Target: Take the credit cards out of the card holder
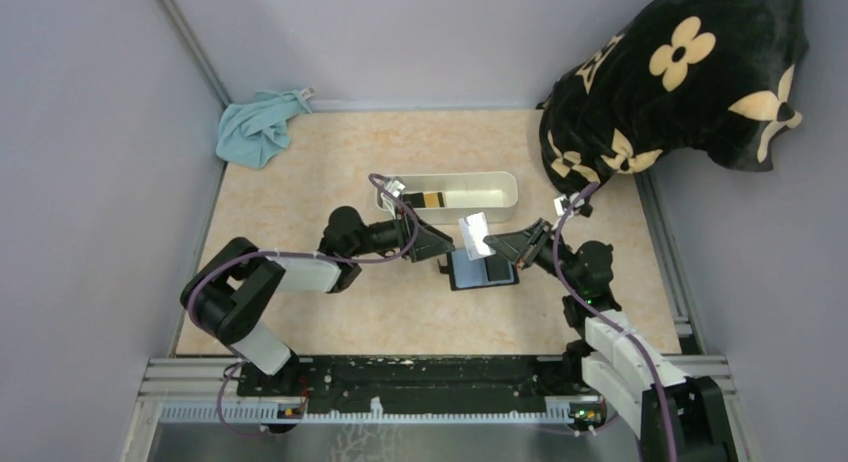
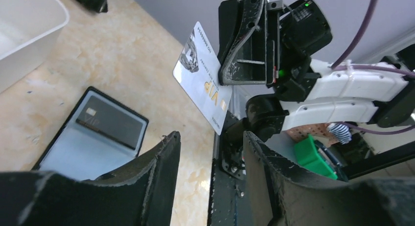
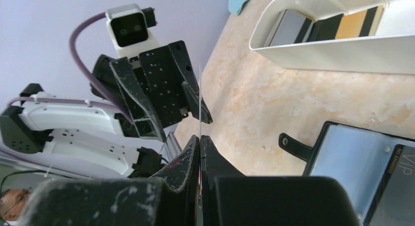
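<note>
The black card holder (image 1: 483, 270) lies open on the table, its grey-blue inside up, and a dark credit card (image 2: 110, 121) sits in its slot. My right gripper (image 1: 492, 244) is shut on a pale credit card (image 1: 475, 232) and holds it tilted above the holder. In the left wrist view that card (image 2: 203, 79) reads "VIP". In the right wrist view it shows edge-on (image 3: 199, 99) between the closed jaws. My left gripper (image 2: 210, 138) is open and empty, just left of the holder, facing the held card.
A white oblong tray (image 1: 512, 190) behind the holder contains other cards (image 3: 293, 28). A black flowered cushion (image 1: 680, 82) fills the back right corner. A blue cloth (image 1: 260, 127) lies at the back left. The holder's snap strap (image 3: 293, 145) sticks out on the left.
</note>
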Robot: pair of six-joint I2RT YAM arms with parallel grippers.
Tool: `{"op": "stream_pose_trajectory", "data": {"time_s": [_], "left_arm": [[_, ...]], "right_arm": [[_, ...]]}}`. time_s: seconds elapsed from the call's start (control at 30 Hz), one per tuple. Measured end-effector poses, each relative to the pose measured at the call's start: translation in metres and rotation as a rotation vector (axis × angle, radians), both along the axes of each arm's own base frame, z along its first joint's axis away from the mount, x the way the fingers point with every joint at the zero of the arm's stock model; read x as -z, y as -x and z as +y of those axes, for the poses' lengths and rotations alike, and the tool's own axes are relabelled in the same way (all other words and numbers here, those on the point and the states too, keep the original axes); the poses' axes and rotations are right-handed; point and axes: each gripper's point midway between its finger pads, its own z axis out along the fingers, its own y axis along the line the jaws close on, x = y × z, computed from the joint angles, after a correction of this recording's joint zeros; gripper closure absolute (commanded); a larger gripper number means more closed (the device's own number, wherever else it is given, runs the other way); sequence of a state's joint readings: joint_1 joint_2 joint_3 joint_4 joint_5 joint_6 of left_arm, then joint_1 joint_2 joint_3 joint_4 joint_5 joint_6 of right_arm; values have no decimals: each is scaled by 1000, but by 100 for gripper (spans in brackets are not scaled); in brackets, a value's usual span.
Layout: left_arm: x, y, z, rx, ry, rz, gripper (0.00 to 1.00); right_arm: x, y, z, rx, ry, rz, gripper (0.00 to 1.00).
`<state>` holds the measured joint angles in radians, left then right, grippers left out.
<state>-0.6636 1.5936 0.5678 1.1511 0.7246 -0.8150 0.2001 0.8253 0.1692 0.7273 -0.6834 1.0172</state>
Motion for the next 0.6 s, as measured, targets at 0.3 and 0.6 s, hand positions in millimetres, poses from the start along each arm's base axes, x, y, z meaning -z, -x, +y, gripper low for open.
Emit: {"op": "stream_pose_trajectory", "data": {"time_s": [0.3,0.6], "left_arm": [[-4,3,-4,42,80,24,45],[-8,0,-6,28,91,16,48]], "right_arm": [[-13,8,8,-36,-34,-27,100],[-7,13,23,-72,-30,-7,100]]}}
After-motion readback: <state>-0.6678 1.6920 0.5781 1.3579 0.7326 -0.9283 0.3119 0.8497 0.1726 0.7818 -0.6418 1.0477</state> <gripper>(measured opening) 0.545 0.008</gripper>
